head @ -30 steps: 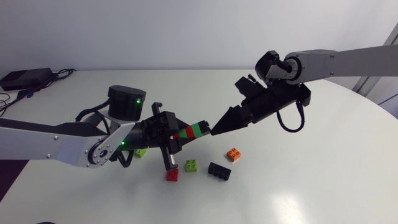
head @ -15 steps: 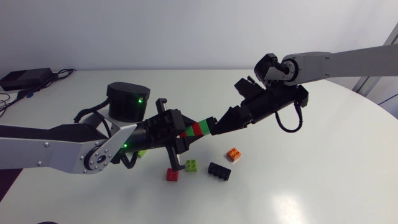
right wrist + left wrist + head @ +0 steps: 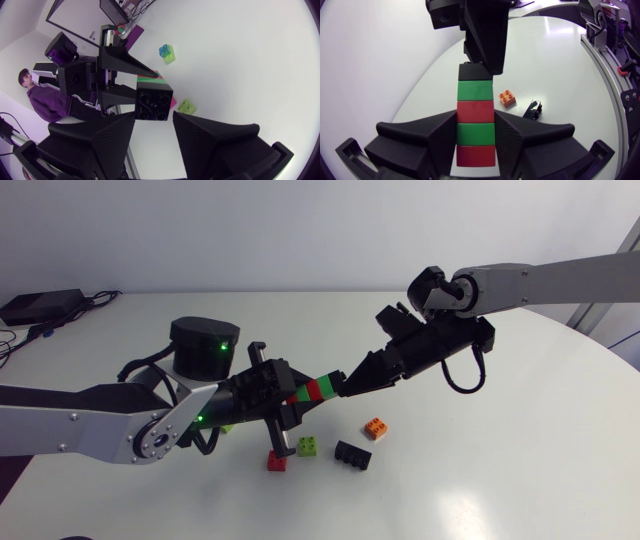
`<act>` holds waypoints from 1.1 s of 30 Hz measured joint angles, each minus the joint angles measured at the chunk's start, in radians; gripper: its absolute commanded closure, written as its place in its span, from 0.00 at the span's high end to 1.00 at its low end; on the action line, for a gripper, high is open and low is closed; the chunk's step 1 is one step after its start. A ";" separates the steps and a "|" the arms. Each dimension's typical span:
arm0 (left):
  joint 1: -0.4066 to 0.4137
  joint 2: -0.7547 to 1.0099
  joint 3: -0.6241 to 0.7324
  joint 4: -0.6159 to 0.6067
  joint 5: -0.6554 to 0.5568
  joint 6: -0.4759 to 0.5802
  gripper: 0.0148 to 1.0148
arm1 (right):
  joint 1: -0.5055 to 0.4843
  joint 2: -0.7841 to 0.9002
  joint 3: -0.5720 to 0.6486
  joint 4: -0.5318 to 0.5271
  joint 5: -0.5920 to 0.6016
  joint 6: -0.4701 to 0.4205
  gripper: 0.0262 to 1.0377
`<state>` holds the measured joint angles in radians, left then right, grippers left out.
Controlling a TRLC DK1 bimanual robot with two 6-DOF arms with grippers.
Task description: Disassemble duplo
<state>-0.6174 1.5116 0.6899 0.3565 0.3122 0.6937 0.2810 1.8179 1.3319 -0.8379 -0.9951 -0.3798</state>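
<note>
The duplo stack (image 3: 316, 389), red and green bricks with a black end, hangs mid-frame above the table (image 3: 500, 460). The left gripper (image 3: 288, 398) clamps its lower-left end, and the right gripper (image 3: 347, 387) is at the black end. A loose black brick (image 3: 352, 454) lies below.

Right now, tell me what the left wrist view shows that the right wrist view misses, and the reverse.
Only the left wrist view: the duplo stack's bands in order, black, green, red, green, red, plus an orange brick and a loose black brick on the table. Only the right wrist view: four circles on the black end brick's face, a lime brick and a blue-and-lime pair. Both: the stack, gripped by the left tool.
</note>
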 measured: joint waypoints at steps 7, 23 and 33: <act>-0.018 0.000 -0.006 0.006 0.014 0.000 0.30 | 0.000 -0.001 0.002 0.003 -0.002 0.010 0.70; -0.018 -0.013 -0.032 0.043 0.015 0.001 0.30 | 0.000 -0.024 0.002 0.002 -0.035 0.053 0.25; -0.018 -0.027 -0.038 0.044 0.010 0.004 0.30 | 0.008 -0.046 0.002 0.000 -0.003 0.070 0.24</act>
<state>-0.6353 1.4849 0.6521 0.4007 0.3222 0.6979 0.2893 1.7721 1.3334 -0.8375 -0.9977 -0.3099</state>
